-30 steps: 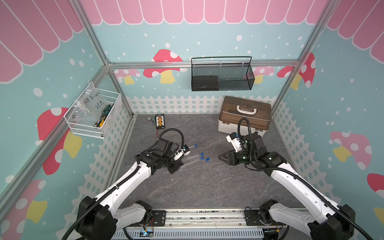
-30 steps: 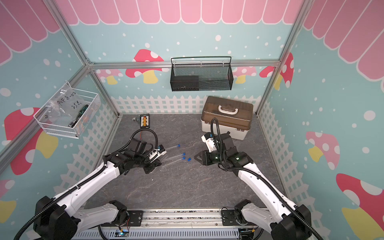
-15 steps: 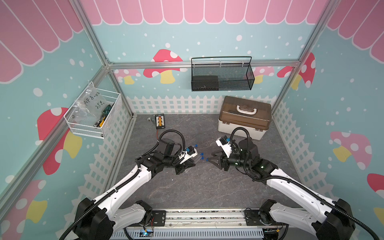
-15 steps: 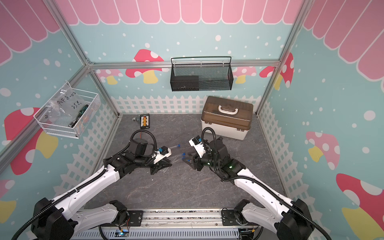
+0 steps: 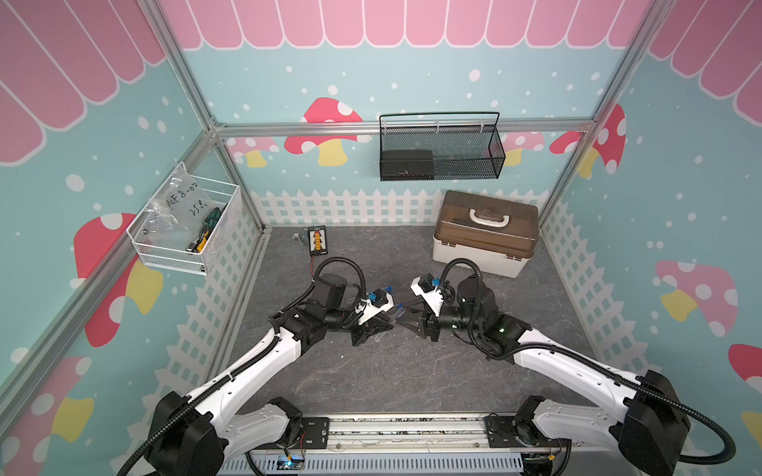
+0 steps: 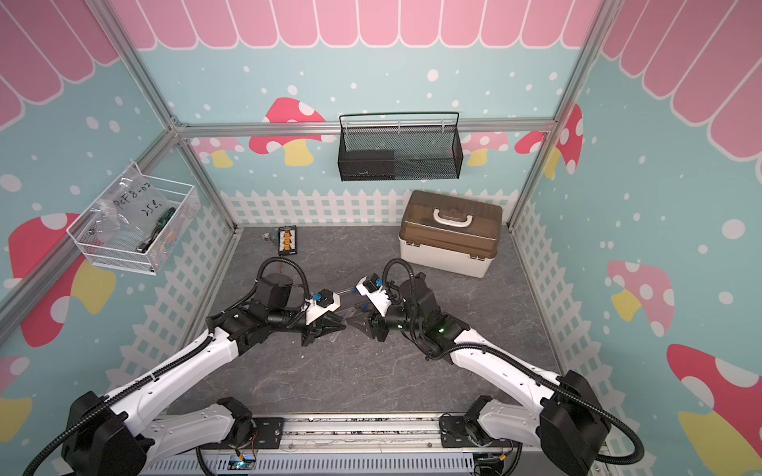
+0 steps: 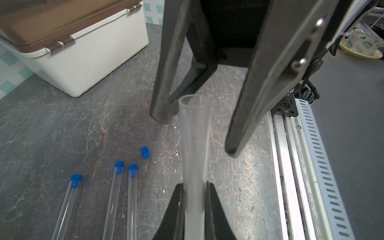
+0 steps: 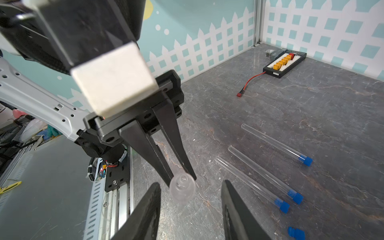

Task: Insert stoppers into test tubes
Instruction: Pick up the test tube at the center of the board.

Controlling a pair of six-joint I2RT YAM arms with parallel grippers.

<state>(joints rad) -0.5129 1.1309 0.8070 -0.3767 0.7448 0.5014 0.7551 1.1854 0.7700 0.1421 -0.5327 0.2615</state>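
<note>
Mushroom-print walls (image 5: 371,74), grey marbled floor (image 5: 371,371), white picket trim (image 5: 350,206)

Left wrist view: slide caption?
Left pincer grips an unstoppered test tube before the open right pincer; three stoppered tubes and one loose blue stopper lie nearby.

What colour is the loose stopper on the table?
The loose stopper is bright blue; see left wrist view.

Bright even light, faint shadows, wide-angle edge distortion, wrist-view foreground blurred
</note>
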